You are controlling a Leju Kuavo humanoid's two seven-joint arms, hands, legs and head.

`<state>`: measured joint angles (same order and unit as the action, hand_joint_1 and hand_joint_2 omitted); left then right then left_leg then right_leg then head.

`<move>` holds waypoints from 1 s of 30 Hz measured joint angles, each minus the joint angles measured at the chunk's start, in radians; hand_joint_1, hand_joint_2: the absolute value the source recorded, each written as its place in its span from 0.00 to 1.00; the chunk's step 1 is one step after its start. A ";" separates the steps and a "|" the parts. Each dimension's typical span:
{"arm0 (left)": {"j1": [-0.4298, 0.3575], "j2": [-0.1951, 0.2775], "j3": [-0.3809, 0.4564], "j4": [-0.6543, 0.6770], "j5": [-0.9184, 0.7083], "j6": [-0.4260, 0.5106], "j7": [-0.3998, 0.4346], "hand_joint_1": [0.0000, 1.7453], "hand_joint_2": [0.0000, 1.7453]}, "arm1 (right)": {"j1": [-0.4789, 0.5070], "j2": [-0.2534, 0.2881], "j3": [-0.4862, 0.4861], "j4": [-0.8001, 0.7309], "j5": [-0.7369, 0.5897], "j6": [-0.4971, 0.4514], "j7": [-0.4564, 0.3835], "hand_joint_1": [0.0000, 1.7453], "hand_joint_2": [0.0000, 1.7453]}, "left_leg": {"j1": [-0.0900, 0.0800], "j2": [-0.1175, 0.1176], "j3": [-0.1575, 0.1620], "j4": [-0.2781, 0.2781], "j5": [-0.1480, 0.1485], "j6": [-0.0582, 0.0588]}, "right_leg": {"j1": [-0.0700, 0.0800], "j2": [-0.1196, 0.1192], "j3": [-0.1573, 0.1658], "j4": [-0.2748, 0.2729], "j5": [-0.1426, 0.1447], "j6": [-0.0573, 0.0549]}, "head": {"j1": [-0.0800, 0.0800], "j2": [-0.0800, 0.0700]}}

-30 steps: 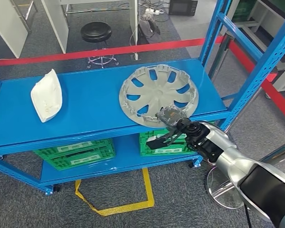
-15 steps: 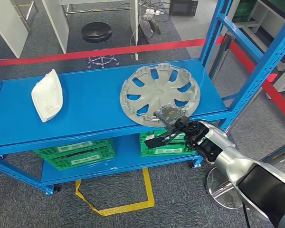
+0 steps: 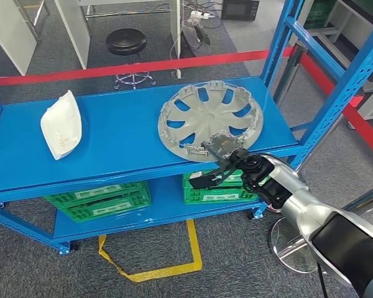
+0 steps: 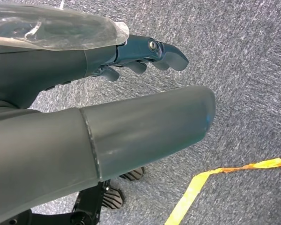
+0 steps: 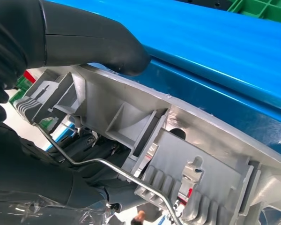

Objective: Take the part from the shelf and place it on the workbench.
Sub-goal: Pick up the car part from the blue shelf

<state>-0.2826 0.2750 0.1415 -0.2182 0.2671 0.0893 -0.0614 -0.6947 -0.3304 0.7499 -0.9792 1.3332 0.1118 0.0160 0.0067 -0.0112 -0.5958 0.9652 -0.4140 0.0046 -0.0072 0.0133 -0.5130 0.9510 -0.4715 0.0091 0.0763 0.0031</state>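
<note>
Right robot hand (image 3: 221, 162): reaching in at the front edge of the blue shelf (image 3: 119, 133), dark fingers lying over the rim of the wheel cover (image 3: 210, 119) and thumb passing beneath the overhanging part. The right wrist view is showing the rim between thumb and fingers; whether the grip is already clamping tight cannot be told.

Wheel cover: lying flat, inner side up, toward the shelf's right end, its near rim jutting past the front edge, likely so the thumb can get under it.

Left robot hand (image 4: 96, 117): hanging over carpet, fingers apart, holding nothing.

White shell (image 3: 61, 125): resting near the shelf's left end, well apart.

Green crates (image 3: 97, 200): sitting on the lower shelf.
</note>
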 joint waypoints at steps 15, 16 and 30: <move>0.014 0.001 0.000 0.000 0.021 0.012 -0.026 0.00 0.75 | -0.038 0.001 -0.104 -0.113 -0.143 -0.082 0.055 1.00 1.00 | 0.000 0.000 0.000 0.000 0.000 0.000 | 0.000 0.000 0.000 0.000 0.000 0.000 | 0.000 0.000; 0.016 0.001 0.000 0.000 0.028 0.015 -0.032 0.00 1.00 | -0.045 0.003 -0.120 -0.129 -0.184 -0.081 0.052 1.00 1.00 | 0.000 0.000 0.000 0.000 0.000 0.000 | 0.000 0.000 0.000 0.000 0.000 0.000 | 0.000 0.000; 0.033 -0.024 0.004 0.000 0.073 0.177 -0.146 0.00 1.00 | -0.216 0.097 -0.302 -0.211 -0.943 -0.101 -0.012 1.00 1.00 | 0.000 -0.001 -0.002 0.000 0.000 0.000 | 0.000 0.000 -0.001 0.000 0.000 0.000 | 0.000 0.000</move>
<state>-0.2493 0.2507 0.1453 -0.2182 0.3402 0.2663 -0.2076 -0.9110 -0.2333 0.4477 -1.1906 0.3900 0.0112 0.0035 0.0066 -0.0122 -0.5974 0.9650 -0.4140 0.0046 -0.0072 0.0130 -0.5139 0.9513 -0.4716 0.0091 0.0762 0.0031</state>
